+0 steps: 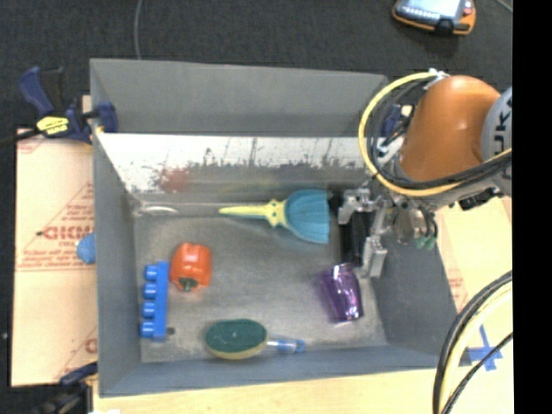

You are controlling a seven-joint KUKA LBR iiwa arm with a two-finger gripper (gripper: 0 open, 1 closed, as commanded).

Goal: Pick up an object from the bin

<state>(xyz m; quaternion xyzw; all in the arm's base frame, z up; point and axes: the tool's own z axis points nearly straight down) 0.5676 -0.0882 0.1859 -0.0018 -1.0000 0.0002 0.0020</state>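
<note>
Camera view puts the gripper (362, 247), fingers apart and empty, just beside the purple packet (341, 293) near the bin's (405, 313) right wall; descending off-centre could nudge the packet away or clip the teal brush (309, 216).

We see a grey bin (112, 231), a purple packet (339, 293), a teal scoop (309, 216) with a yellow handle, an orange pepper (191, 266), a blue block (154, 300) and a dark green scrubber (233, 337).

Claw (362, 259) spread above purple packet (341, 293), teal scoop (309, 216) beside
</note>
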